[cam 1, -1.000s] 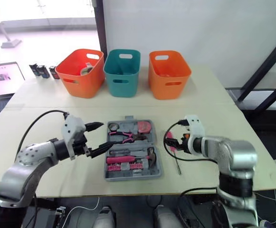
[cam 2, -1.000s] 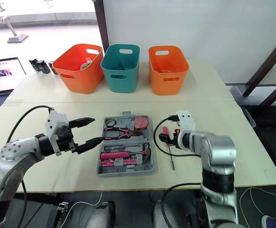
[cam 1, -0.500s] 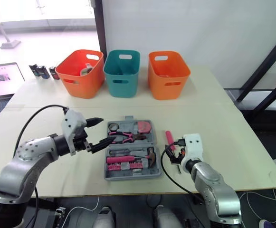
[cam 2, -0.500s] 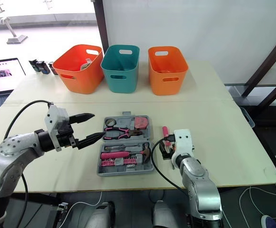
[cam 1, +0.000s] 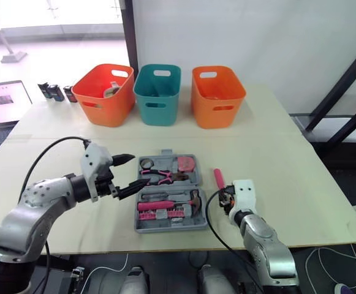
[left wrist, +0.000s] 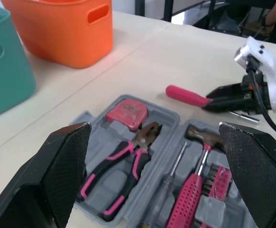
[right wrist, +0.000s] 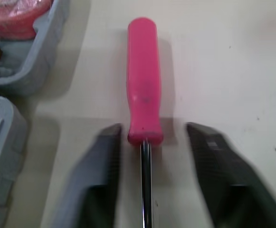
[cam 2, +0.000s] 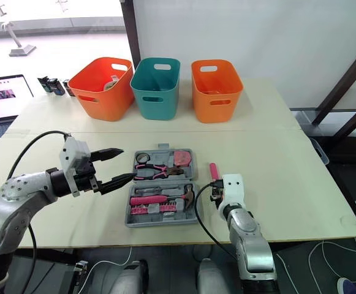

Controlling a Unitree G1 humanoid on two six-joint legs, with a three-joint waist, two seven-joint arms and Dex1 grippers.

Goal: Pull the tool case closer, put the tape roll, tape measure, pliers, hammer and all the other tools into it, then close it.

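Mostly we judge it packed: the tool case at frame centre lies open holding pliers and hammer, a pink screwdriver lies on the table just right of it, between the parted fingers of the right claw, and the left claw gapes at its left edge.

Your left arm is bent at the elbow and angles in toward the middle, with the left gripper held roughly level and its two black fingers spread wide apart. Your right arm points forward with the forearm low. The right gripper is tipped downward at the wrist, its fingers parted as well.
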